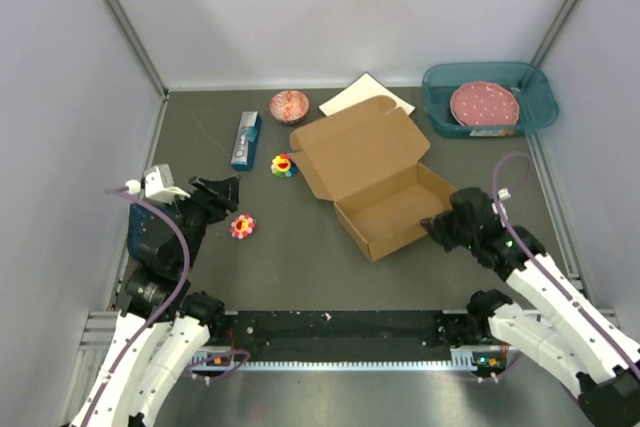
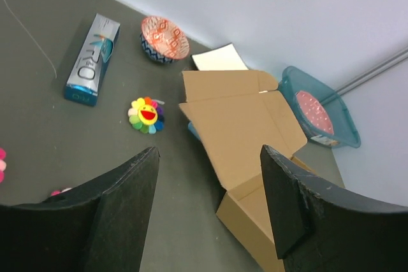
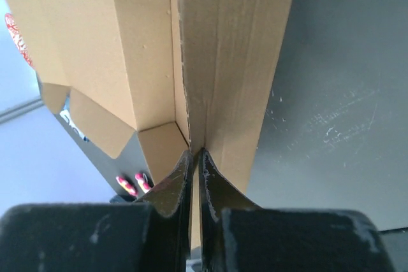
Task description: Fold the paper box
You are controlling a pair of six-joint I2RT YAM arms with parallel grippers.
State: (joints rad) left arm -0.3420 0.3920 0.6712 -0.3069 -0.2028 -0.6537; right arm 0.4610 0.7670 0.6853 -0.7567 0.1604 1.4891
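1. Dark grey tabletop (image 1: 300, 267), boxed in by pale walls (image 1: 330, 7), carries everything.
2. Right gripper (image 3: 196, 155): its jaws are shut on nothing, just above the near wall of the paper box (image 1: 375, 172).
3. Left gripper (image 2: 210, 154): its jaws are spread wide with nothing between them. It is held above the table's left side, well apart from the box.
4. One paper box of plain brown cardboard sits right of the table's middle. Its shallow tray is already formed, with its walls standing. The lid is open and leans back toward the far left, with a small flap at each side and a tuck flap along its far edge.
5. Three flower toys: one rainbow flower (image 1: 284, 165) just beside the lid's left corner, and two pink flowers (image 1: 242, 226) toward the near left.
6. One patterned bowl (image 1: 289, 105), one blue-and-silver carton (image 1: 245, 139), and one white sheet (image 1: 362, 95) just behind the lid.
7. One teal tray (image 1: 432, 107) in the far right corner holds one pink dotted plate (image 1: 484, 104).
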